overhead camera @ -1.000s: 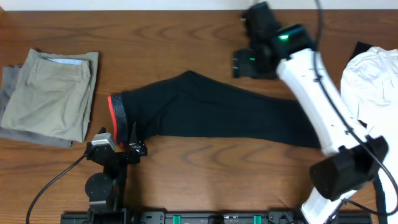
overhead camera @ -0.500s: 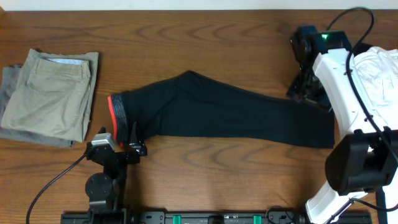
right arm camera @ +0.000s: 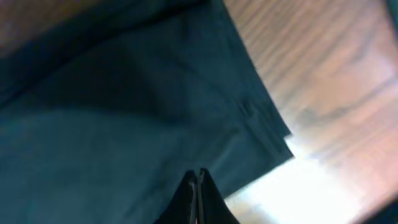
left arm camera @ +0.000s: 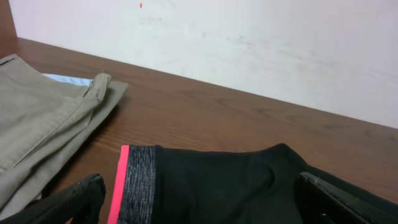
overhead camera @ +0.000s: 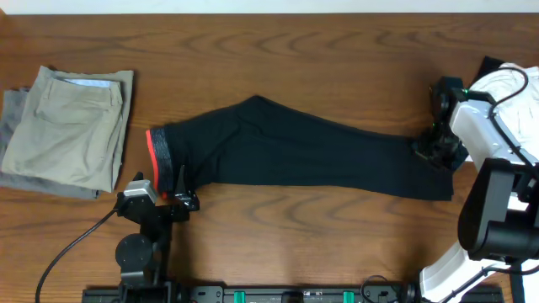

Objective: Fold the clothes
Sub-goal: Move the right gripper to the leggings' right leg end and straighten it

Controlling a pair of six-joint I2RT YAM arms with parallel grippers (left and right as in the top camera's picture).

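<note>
Long black stretchy pants (overhead camera: 295, 151) lie flat mid brown wooden table (overhead camera: 253, 50), cuffs (overhead camera: 434, 181) right. Right gripper (right arm camera: 198, 177) jaws together at cuffs; confirm fabric pinched before lifting leftward. Left gripper (overhead camera: 160, 192) jaws apart beside waistband (overhead camera: 160, 156).

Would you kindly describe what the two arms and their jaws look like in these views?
The right arm has white shells with black joints and a thin black cable across it; its jaws are dark and taper to points. The left arm is black, with a small silver-grey block near its wrist and a long black cable curving away. Its jaws are black too.
</note>
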